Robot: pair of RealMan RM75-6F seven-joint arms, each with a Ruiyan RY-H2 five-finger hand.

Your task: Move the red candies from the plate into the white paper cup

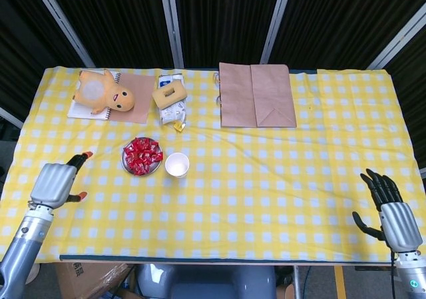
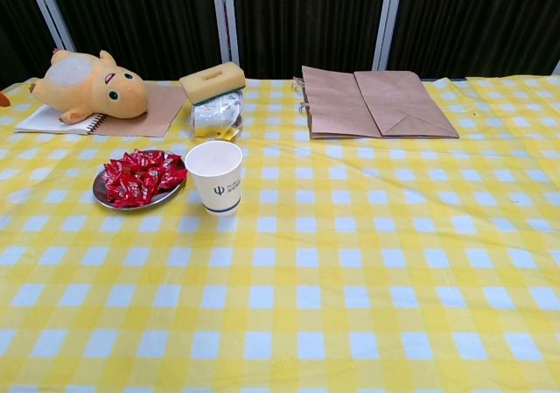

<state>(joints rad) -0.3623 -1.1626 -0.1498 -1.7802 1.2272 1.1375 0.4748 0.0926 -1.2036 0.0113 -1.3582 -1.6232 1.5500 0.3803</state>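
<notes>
Sitting just left of the white paper cup (image 1: 177, 164), almost touching it, is the small round metal plate (image 2: 104, 200) heaped with red wrapped candies (image 1: 142, 156); none of them looks to have gone into the cup, so the job is all ahead.

The left hand (image 1: 54, 184), silver-backed with orange-tipped fingers (image 1: 85, 155), hangs well to the left of the cup, out beyond the plate, and holds nothing. Its fingers point toward the plate, but from this angle I cannot tell how far they are spread. The right hand (image 1: 393, 217), with black fingers fanned apart and empty, sits far to the right of the cup near the table's front corner.

My worry is the cup. It is light, upright and hard by the plate, so a hand reaching across for the candies could easily clip it and tip it over. The candies are small, glossy and piled loose; a coarse grab may scatter them onto the yellow checked tablecloth (image 2: 350, 262) or shove the plate along. Behind the cup lie a yellow plush toy (image 1: 103, 94) on a notebook, a tan sponge (image 2: 213, 81) and a flat brown paper bag (image 1: 256, 94), all well out of the way.
</notes>
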